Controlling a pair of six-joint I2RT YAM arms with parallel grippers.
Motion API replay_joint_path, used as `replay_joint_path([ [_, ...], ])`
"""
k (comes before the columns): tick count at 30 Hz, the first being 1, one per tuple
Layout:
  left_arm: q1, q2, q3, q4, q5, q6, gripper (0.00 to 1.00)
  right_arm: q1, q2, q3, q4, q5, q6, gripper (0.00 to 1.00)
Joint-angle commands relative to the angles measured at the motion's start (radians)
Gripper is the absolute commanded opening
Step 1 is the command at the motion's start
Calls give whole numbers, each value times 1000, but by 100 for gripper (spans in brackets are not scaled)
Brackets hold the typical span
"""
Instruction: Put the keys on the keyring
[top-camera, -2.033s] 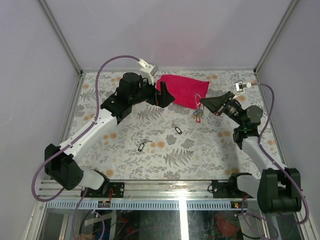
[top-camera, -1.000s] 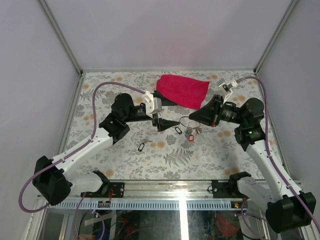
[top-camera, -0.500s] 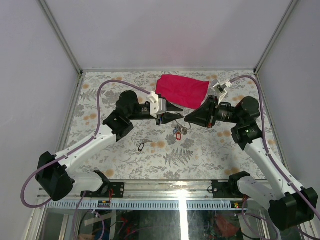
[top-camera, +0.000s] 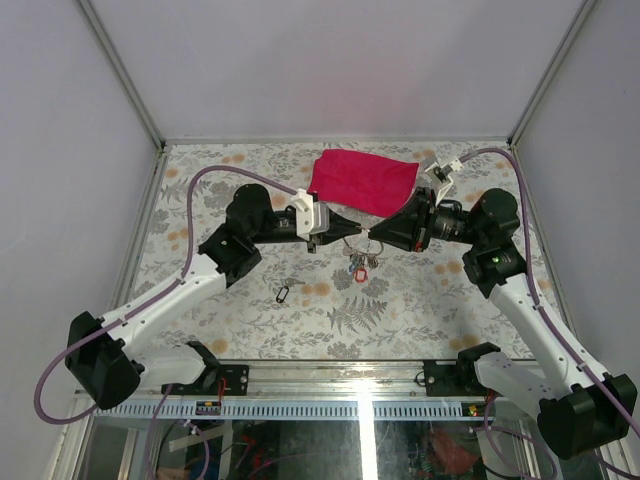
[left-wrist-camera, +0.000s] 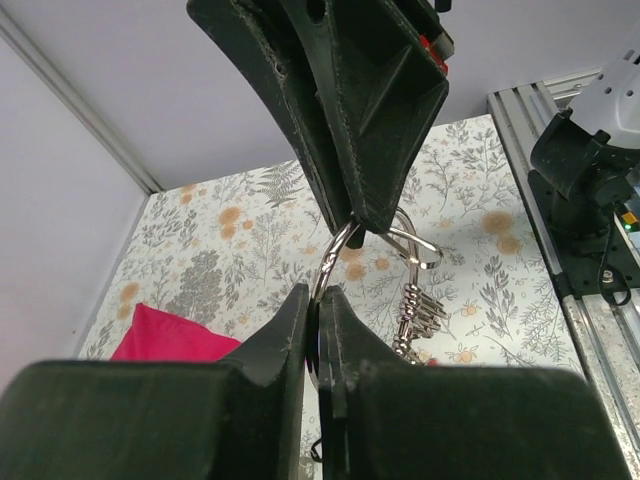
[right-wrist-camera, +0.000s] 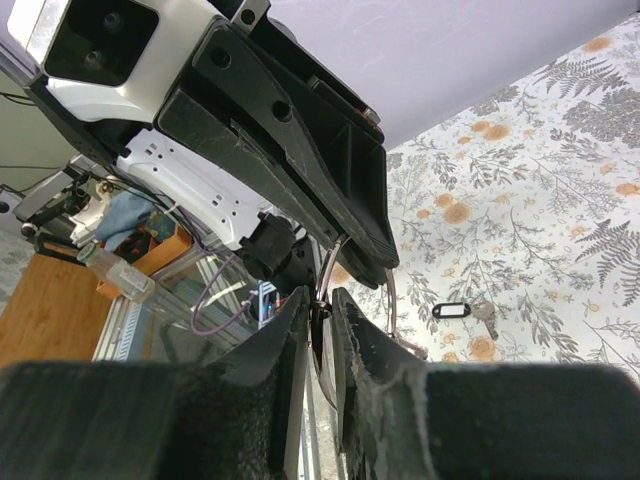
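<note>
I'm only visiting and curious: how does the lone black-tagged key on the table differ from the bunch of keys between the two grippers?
The lone key lies flat on the table; the bunch of keys dangles from the keyring. The lone key is single and black-tagged; the bunch holds several, one tag red. Nothing touches the lone key, while the left gripper and right gripper pinch the bunch's keyring. Both are small tagged keys.

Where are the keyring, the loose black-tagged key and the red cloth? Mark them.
keyring (left-wrist-camera: 328, 268), left wrist view, on its curved wire.
black-tagged key (top-camera: 283, 294), top external view, on its black tag.
red cloth (top-camera: 362, 180), top external view, on the middle of the fabric.
</note>
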Motion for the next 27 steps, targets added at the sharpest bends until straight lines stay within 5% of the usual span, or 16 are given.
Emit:
replay_joint_path([
  [1, -6, -35, -16, 38, -55, 27, 0, 10, -20, 49, -34, 14, -51, 22],
  [6, -6, -44, -27, 39, -80, 33, 0, 10, -28, 57, -91, 21, -91, 26],
  [11, -5, -53, -33, 36, -103, 37, 0, 10, -48, 67, -177, 54, -158, 40],
  [27, -5, -91, -44, 15, -148, 75, 0, 10, -205, 41, -377, 372, -404, 59],
])
